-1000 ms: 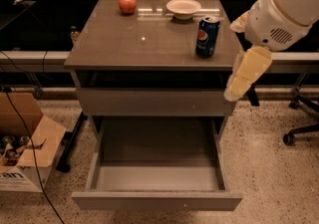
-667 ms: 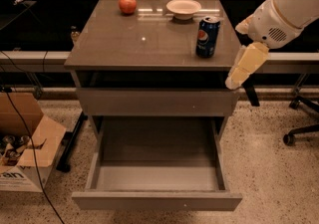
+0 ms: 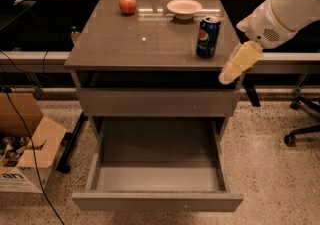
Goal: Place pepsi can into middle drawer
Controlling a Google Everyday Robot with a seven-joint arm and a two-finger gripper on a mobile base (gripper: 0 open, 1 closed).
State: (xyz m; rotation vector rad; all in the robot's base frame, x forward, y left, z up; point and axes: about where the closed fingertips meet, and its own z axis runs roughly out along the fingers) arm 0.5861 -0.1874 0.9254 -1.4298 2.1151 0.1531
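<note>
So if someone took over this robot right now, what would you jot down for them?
Tool: just off the right front corner of the cabinet top, holding nothing, clear of the can.
Pepsi can: upright on the cabinet top, near that corner.
Middle drawer: pulled out, nothing visible inside.
Done: drawer open.
Left: grasp the can and set it in the drawer.

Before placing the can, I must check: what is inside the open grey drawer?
Only the bare floor of the wide grey open drawer shows; its rear, under the cabinet, is covered. The dark-blue Pepsi can stands on top; the gripper hangs to its right.
</note>
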